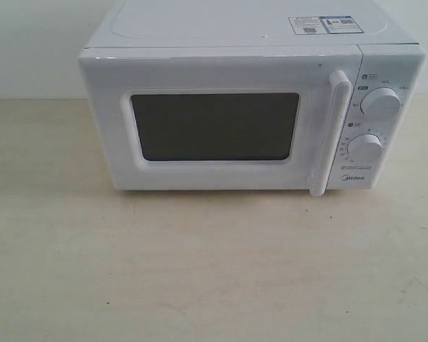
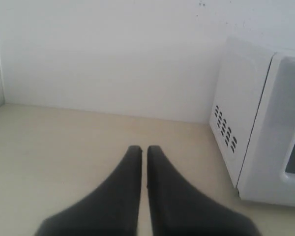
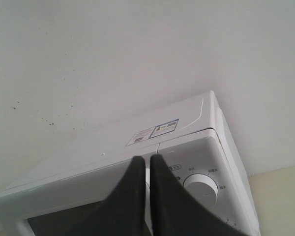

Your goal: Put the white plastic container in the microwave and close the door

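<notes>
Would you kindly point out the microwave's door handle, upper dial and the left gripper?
door handle [image 1: 331,132], exterior view, middle of the bar.
upper dial [image 1: 380,102], exterior view, knob centre.
left gripper [image 2: 144,149], left wrist view, between its fingertips.

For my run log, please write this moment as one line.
door: closed | white plastic container: not in view | left gripper: shut, empty | right gripper: shut, empty

Exterior faces the microwave front; wrists view its left side and, seemingly, top-right.
</notes>
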### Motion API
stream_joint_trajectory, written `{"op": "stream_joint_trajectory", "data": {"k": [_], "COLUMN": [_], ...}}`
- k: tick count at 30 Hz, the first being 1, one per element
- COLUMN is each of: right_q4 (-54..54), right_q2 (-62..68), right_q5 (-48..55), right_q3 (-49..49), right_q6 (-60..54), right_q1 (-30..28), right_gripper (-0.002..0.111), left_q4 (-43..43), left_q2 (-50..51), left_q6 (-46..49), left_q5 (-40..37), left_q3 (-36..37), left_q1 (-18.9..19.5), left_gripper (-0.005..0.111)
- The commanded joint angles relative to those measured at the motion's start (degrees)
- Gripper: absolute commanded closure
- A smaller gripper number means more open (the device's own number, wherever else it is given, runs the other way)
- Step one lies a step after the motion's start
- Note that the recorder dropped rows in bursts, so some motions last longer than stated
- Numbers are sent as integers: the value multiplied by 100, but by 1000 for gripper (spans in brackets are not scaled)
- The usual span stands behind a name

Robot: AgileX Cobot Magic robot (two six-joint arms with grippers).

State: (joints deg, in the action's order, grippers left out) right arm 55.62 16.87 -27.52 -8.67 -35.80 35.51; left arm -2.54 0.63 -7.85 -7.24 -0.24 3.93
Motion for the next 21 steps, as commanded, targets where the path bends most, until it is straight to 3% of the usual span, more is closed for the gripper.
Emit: {"op": "stream_joint_trajectory", "data": {"k": [1, 5, 21], "right_q4": [-38, -38, -38], "right_q2": [-14, -14, -14], "right_q5": [-15, -15, -19], "right_q3": [13, 13, 13], "right_q6": [-23, -23, -23], "right_q1": [-15, -15, -15], "right_gripper": [108, 108, 108], "left_q4": [25, 11, 23], "left_q2": [-18, -18, -63], "left_q6": [215, 299, -289], "left_q5": [-649, -1012, -1021], "left_q3": [24, 24, 24], "left_q1": [19, 19, 6], "left_gripper": [102, 102, 102]}}
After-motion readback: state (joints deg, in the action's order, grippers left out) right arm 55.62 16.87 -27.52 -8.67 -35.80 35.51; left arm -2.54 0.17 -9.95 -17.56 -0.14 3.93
